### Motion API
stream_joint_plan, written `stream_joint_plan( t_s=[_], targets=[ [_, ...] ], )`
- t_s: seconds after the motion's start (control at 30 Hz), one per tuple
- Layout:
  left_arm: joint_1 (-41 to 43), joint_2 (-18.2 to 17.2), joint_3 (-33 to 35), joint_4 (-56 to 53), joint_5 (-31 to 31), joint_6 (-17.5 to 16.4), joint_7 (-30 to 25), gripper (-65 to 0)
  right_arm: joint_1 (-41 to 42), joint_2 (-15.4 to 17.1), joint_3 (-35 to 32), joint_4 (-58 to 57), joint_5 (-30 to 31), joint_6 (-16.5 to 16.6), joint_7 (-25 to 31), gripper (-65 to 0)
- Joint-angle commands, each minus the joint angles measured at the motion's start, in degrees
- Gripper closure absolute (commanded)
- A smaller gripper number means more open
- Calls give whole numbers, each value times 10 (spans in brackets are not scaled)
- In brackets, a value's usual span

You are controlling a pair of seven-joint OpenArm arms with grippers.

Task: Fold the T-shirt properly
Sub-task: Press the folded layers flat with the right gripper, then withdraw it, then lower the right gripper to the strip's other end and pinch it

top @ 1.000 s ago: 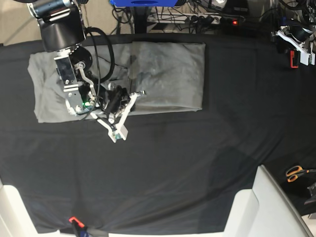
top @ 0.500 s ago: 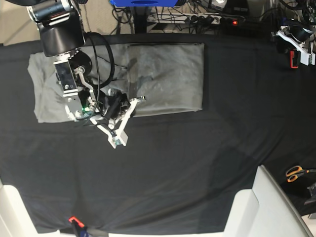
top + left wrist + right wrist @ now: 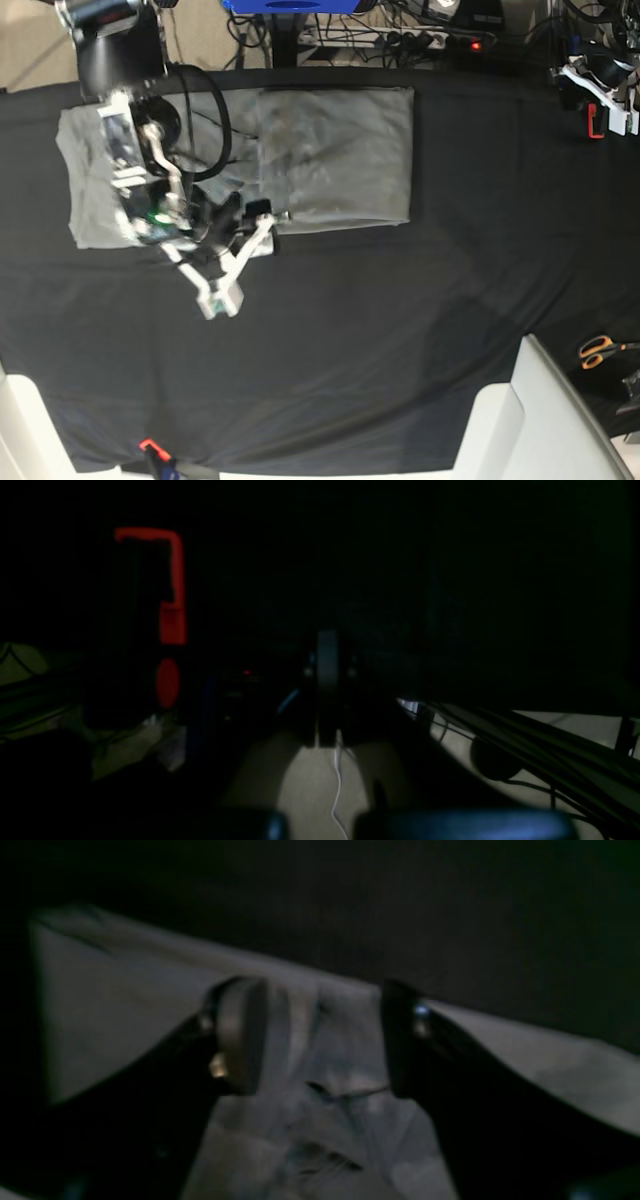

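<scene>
The grey T-shirt (image 3: 340, 155) lies at the back left of the black table cloth (image 3: 400, 320), its right part folded into a flat rectangle. My right gripper (image 3: 243, 255) hangs over the shirt's front edge, near the middle of the garment. In the right wrist view its jaws stand apart, fingers (image 3: 240, 1035) on either side of wrinkled T-shirt fabric (image 3: 325, 1060) below, nothing pinched. My left gripper (image 3: 600, 100) rests at the table's back right corner, far from the shirt; its own view is too dark to show the jaws.
Orange-handled scissors (image 3: 598, 350) lie at the right edge. A white block (image 3: 540, 420) fills the front right corner. A small red clip (image 3: 150, 445) sits at the front edge. Cables and a power strip (image 3: 400, 40) run behind the table.
The right gripper's jaws have opened and let go of the fabric. The gripper has shifted a little left and toward the front. The left arm has not moved.
</scene>
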Motion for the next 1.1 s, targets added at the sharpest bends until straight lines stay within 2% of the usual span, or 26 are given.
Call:
stream_joint_plan(
  t_s=[0.0, 0.1, 0.13, 0.2, 0.3, 0.4, 0.43, 0.63, 0.8, 0.87, 0.97, 1.07],
  targets=[
    [4, -11, -7, 7, -5, -1, -8, 0, -8, 10, 32, 40, -3, -3, 7, -392],
    [4, -11, -7, 7, -5, -1, -8, 0, -37, 12, 129, 80, -2, 6, 7, -420],
    [4, -11, -7, 9, -5, -1, -9, 0, -41, 12, 165, 75, -2, 30, 7, -425],
    [4, -11, -7, 12, -5, -1, -9, 0, -42, 16, 245, 53, -2, 110, 7, -423],
    [4, -10, -7, 13, -5, -1, -9, 0, -32, 38, 358, -14, -3, 218, -7, -422],
    [4, -10, -7, 13, -5, -1, -10, 0, -9, 73, 451, -92, -3, 301, -18, -425],
    [4, -10, -6, 13, -5, -1, -10, 0, -2, 85, 478, -119, -3, 317, -18, -425],
    [4, -10, -4, 13, -5, -1, -10, 0, 41, 166, 583, -278, -3, 317, -18, -434],
    [4, -10, -4, 13, -5, -1, -10, 0, 69, 216, 625, -432, -3, 317, -18, -563],
    [4, -10, -4, 13, -5, -1, -10, 0, 69, 216, 624, -449, -3, 317, -21, -567],
    [4, -10, -4, 13, -5, -1, -10, 0, 67, 202, 624, -449, -3, 317, -69, -567],
    [4, -10, -4, 13, -5, -1, -10, 0, 64, 185, 624, -437, -3, 317, -108, -540]
  ],
)
